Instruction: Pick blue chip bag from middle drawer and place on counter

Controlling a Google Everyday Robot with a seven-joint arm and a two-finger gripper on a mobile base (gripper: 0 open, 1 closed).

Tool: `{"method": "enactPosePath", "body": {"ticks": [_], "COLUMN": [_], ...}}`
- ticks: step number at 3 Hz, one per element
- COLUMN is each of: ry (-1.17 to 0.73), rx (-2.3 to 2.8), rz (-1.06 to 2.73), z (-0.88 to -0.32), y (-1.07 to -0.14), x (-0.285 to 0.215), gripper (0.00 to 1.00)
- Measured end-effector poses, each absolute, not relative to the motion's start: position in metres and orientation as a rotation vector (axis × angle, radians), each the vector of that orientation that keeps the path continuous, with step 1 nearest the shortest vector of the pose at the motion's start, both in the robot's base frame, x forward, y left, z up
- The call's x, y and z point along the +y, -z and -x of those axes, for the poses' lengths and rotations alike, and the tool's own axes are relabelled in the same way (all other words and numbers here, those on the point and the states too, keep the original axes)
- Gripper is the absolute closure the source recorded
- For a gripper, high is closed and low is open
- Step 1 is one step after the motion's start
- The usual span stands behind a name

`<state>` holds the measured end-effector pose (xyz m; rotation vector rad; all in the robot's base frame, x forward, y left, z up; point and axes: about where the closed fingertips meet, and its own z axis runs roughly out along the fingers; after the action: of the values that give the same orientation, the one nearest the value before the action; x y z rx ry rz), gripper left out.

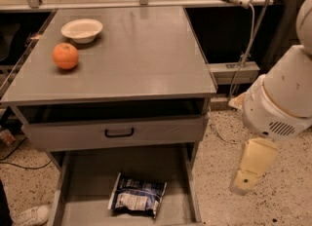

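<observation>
The blue chip bag [137,200] lies flat on the floor of the open middle drawer [87,181], near its front centre. The grey counter [141,54] sits above it. My arm's large white body hangs to the right of the cabinet, and my gripper [243,186], a cream part pointing down, is beside the drawer's right side. It is well apart from the bag and higher than the drawer. Nothing shows in it.
An orange [66,56] and a white bowl [82,29] stand on the counter's left part. The upper drawer front with a black handle [119,132] is slightly pulled out above the middle drawer. A cable and a wall box [233,69] are behind my arm. A shoe [31,215] is at the bottom left.
</observation>
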<state>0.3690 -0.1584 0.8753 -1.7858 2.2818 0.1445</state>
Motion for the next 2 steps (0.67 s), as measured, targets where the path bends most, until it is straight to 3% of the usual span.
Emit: {"method": "enactPosePath", "body": {"ticks": [2], "ry": [-0.34], "rx": [2.357], "rz": [1.693], "z": [-0.345], "y": [-0.777], "x": [-0.119], "gripper": [0.0]}}
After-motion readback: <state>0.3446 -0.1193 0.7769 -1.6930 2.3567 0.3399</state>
